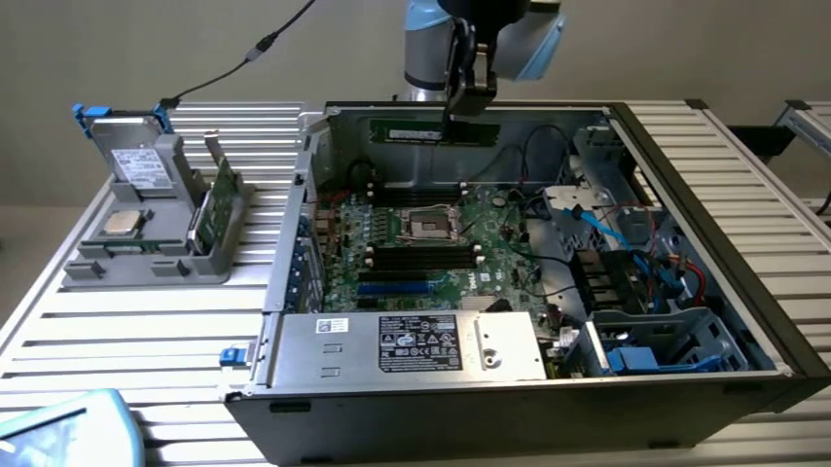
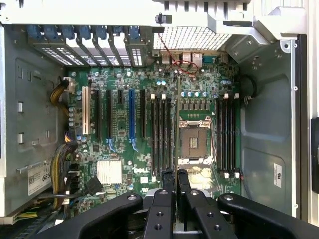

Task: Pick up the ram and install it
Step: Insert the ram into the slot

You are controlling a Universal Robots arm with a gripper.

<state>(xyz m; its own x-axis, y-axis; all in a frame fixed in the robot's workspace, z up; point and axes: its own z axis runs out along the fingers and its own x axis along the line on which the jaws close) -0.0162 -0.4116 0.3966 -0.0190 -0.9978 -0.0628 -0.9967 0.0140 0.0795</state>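
My gripper [image 1: 465, 117] was clamped on the ram [image 1: 422, 132], which hung level above the motherboard [image 1: 493, 263]. Its long axis ran parallel to the black slots [image 2: 160, 134] below, just beside that bank.

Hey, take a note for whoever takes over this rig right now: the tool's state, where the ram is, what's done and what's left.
Tool: shut on the ram, gripping it near the middle of its length.
Ram: held level in the air over the open computer case, above the far part of the motherboard. From the wrist view it sits edge-on, close to the processor socket.
Done: the pick-up.
Left: the ram is not seated in any of the black slots, so the install is not yet done.
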